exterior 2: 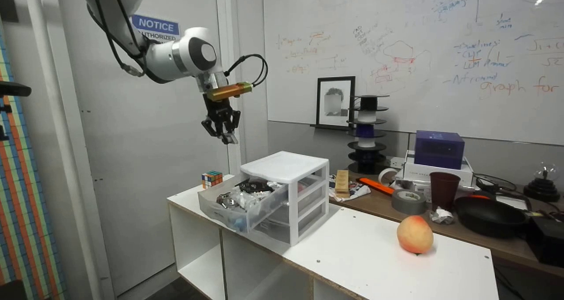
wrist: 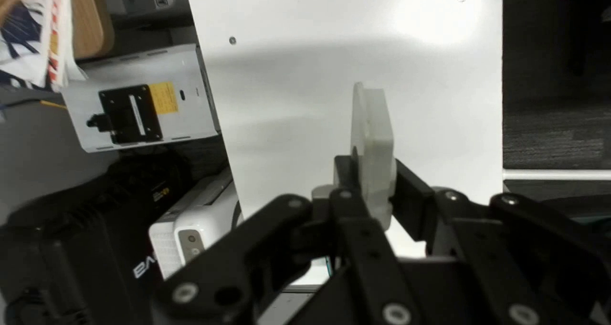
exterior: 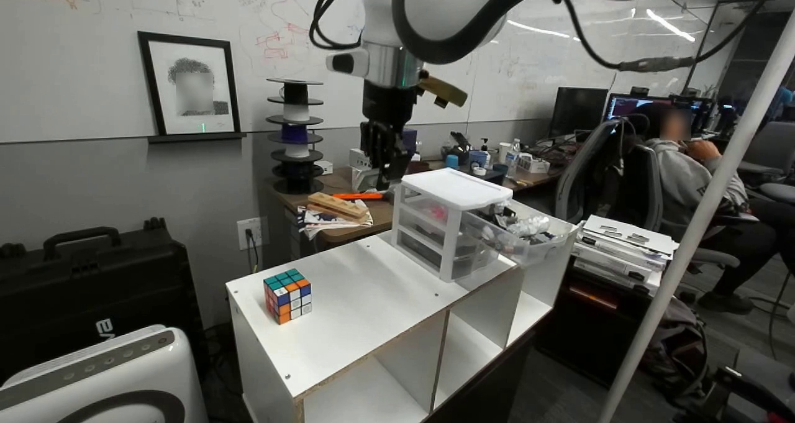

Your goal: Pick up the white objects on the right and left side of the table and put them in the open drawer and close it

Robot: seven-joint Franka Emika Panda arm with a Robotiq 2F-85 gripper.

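Gripper [wrist: 374, 182] closed on a white object [wrist: 372, 124], which projects past the fingertips [wrist: 413, 198]. The wrist view gives its length; in an exterior view only a small pale end [exterior 2: 231, 138] shows. Arm [exterior 2: 165, 60] hangs over the table [exterior: 366, 292], gripper pointing down. Loaded top drawer [exterior 2: 264, 212] stands pulled out in both exterior views. Peach-coloured fruit [exterior 2: 415, 234] on the table appears in an exterior view only.

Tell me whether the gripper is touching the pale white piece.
Touching. In the wrist view, the gripper is closed on the pale white piece, meeting it from both sides, with one end of it sticking out past the grip.
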